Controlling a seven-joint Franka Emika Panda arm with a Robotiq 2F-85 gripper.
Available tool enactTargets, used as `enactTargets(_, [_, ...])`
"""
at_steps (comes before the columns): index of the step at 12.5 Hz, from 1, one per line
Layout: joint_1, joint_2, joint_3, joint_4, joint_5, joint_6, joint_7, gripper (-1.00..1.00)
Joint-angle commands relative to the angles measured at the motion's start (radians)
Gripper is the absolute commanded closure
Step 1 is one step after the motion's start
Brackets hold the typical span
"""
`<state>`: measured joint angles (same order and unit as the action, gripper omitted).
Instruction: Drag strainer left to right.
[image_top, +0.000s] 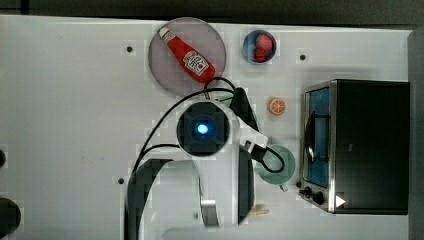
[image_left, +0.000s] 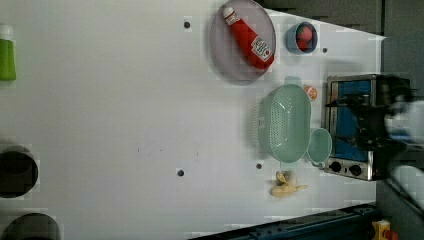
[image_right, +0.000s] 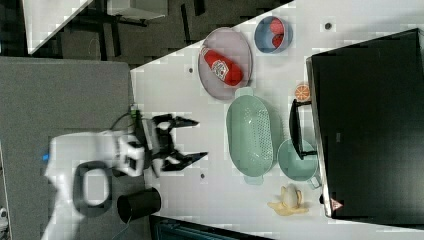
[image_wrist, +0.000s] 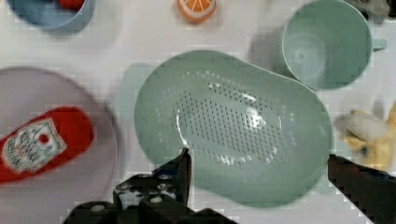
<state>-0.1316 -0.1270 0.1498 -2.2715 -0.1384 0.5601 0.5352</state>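
Note:
The strainer (image_left: 287, 122) is a pale mint-green oval with a dotted bottom. It lies on the white table between the grey plate (image_left: 235, 65) and the mint cup (image_left: 320, 146). In the right view the strainer (image_right: 251, 136) sits beside the oven, with my gripper (image_right: 197, 139) open and apart from it toward the right view's left. In the wrist view the strainer (image_wrist: 233, 126) lies below my open gripper (image_wrist: 258, 156), one black fingertip (image_wrist: 184, 163) over its rim and nothing held. In the top view my arm (image_top: 202, 129) hides the strainer.
A ketchup bottle (image_left: 248, 37) lies on the plate. A blue bowl of strawberries (image_left: 302, 37), an orange slice (image_left: 311, 92), a toaster oven (image_left: 352, 125) and a banana (image_left: 286, 185) surround the strainer. A black cup (image_right: 140, 204) stands near the arm. A green bottle (image_left: 6, 55) stands at the left view's left.

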Motion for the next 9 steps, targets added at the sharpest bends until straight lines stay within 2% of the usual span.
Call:
enactTargets(1, [-0.024,-0.062,-0.017,0.052,0.146,-0.139,-0.308,-1.00])
enactTargets(3, [-0.024,-0.136,-0.022,0.111,0.167,-0.206,-0.426,-1.00])
enactTargets(6, [-0.024,-0.204,-0.028,0.214,0.169,-0.441,-0.432,-1.00])
enactTargets(9, [-0.024,-0.217,-0.041,0.286,0.169,-0.526,-0.454,-1.00])
